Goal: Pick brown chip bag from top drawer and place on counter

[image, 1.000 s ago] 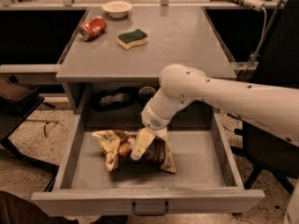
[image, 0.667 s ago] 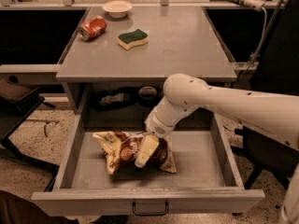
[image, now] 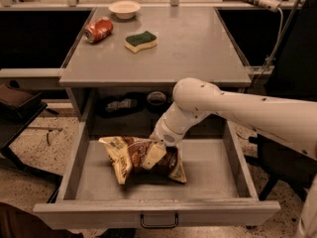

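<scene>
The brown chip bag [image: 132, 157] lies crumpled on the bottom of the open top drawer [image: 208, 170], left of its middle. It is dark brown in the middle with pale cream ends. My gripper [image: 154, 155] reaches down into the drawer from the right and rests on the middle of the bag, hiding part of it. The white arm [image: 237, 110] crosses over the drawer's right half. The grey counter [image: 188, 48] lies above and behind the drawer.
On the counter stand a red soda can [image: 98, 29], a yellow sponge with a green top [image: 140, 40] and a white bowl [image: 124, 8]. Dark objects sit in the shelf behind the drawer [image: 133, 103]. The drawer handle [image: 158, 222] is at the front.
The arm has come down and slightly right, bringing the gripper lower onto the middle of the chip bag. The bag has stayed in place in the drawer.
</scene>
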Motion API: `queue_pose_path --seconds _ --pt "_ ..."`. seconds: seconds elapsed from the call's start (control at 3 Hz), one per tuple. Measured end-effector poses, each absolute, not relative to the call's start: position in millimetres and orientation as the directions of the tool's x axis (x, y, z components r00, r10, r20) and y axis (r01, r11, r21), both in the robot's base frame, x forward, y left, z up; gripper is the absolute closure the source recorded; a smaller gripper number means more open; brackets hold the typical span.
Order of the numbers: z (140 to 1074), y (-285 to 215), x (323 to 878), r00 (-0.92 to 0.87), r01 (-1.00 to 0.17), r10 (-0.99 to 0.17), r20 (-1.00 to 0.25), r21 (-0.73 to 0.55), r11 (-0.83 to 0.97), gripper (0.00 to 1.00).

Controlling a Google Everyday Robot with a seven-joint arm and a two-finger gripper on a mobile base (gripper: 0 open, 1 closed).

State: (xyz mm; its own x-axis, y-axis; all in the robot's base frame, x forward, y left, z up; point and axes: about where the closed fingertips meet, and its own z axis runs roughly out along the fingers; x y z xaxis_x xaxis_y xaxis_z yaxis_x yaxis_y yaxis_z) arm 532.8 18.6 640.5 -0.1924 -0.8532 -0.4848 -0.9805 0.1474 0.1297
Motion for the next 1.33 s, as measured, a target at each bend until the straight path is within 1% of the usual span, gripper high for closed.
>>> queue_pose_path --seconds 0.33,0.67,1.0,1.33 --pt "672 16 538 -0.184 -0.983 -0.85 -0.494 0.101 0.154 0.65" --pt "756 14 547 -0.167 -0.984 -0.84 -0.517 0.031 0.176 0.88" --pt "857 21 547 -0.138 -0.977 -0.863 -0.485 -0.077 0.199 1.0" --pt "942 51 542 -0.107 -0.967 -0.904 -0.414 -0.168 0.191 1.0"
